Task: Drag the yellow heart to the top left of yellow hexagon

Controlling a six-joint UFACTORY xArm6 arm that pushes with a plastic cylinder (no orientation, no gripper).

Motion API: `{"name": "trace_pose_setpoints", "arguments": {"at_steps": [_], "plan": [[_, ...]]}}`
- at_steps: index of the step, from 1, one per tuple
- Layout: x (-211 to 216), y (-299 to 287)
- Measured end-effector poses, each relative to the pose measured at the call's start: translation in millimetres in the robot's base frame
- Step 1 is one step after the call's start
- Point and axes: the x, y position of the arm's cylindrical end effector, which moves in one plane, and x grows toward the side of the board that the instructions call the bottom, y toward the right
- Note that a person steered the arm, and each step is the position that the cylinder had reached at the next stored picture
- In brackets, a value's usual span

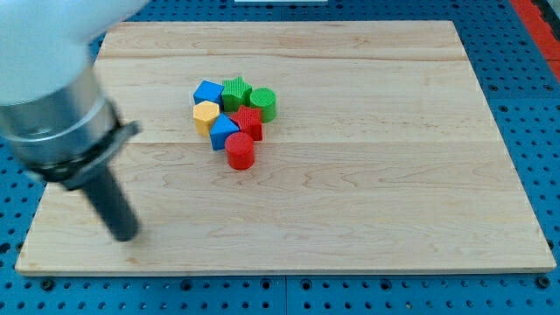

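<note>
A yellow hexagon (206, 115) sits at the left side of a tight cluster of blocks near the middle of the wooden board (367, 175). I see no yellow heart in this view. My tip (125, 236) is moving low over the board near the view's bottom left, well to the left of and below the cluster, touching no block.
Packed around the hexagon are a blue block (207, 91) above it, a green star (234, 90), a green cylinder (262, 102), a second blue block (224, 131), a red block (248, 122) and a red cylinder (241, 150). The arm's grey body (52, 105) fills the view's upper left.
</note>
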Motion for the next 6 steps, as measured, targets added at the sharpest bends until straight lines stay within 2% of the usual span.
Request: {"name": "trace_pose_setpoints", "arguments": {"at_steps": [1, 2, 3, 4, 5, 6], "plan": [[-28.1, -95.1], [-46.9, -60.2], [-94.3, -23.1], [-107.9, -23.4], [-115.7, 2.6], [-166.9, 47.7]]}}
